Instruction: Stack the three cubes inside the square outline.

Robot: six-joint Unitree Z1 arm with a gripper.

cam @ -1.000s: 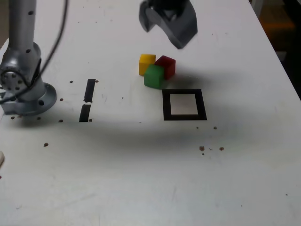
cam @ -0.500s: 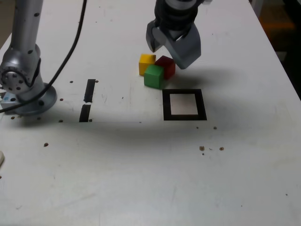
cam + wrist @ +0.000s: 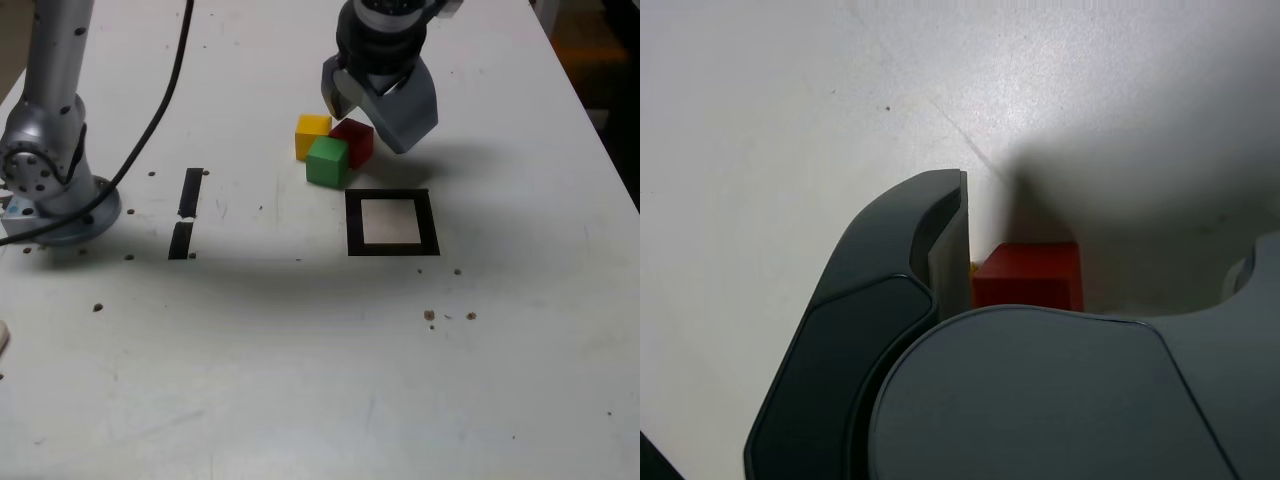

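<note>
Below the wide-open, empty gripper, red cube touching green cube and yellow cube.

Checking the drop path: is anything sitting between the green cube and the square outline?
No. In the exterior view only bare white table separates the green cube from the square outline.

The green cube hides part of the red cube.
</note>
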